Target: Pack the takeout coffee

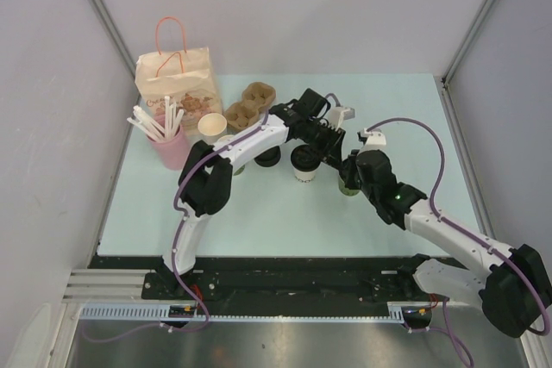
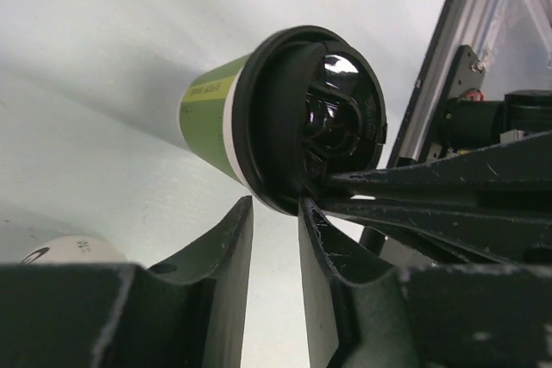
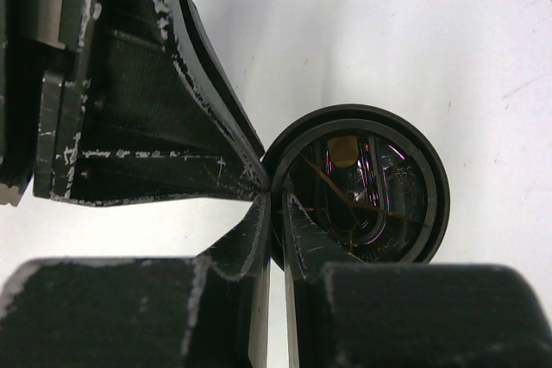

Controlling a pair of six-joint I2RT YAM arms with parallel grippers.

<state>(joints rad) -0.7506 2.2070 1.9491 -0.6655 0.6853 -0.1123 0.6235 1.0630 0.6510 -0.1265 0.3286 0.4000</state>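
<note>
**Top view.** The table (image 1: 285, 213) carries a paper bag (image 1: 177, 79) at the far left. In front of the bag stand a pink cup of straws (image 1: 172, 151) and an unlidded cup (image 1: 211, 127). A cardboard carrier (image 1: 250, 105) lies beside the bag. The white cup (image 1: 304, 167), fitted with a black lid, stands near the table centre, apart from both claws. The green cup (image 1: 348, 187) stands just to its right, largely covered by the right gripper (image 1: 355, 170). The left gripper (image 1: 335, 146) reaches in from the far side. This view does not show how either claw is set.

**Left wrist view.** This view best shows the green cup's side. The side is green with a paler label band, and a white strip runs under the glossy black lid (image 2: 332, 109). The left gripper's fingers (image 2: 228, 247) are slightly spread with bare table between them. They pinch nothing, and the lid rim lies just past their tips. The right gripper's two fingers enter from the right and meet on the near rim of the lid.

**Right wrist view.** This view alone looks straight down on the lid. It is round and reflective, with raised lettering and a small tan patch. The right gripper's tips are pressed together on the lid rim, one outside it and one inside. The left gripper's finger lies close alongside, at the left.
</note>
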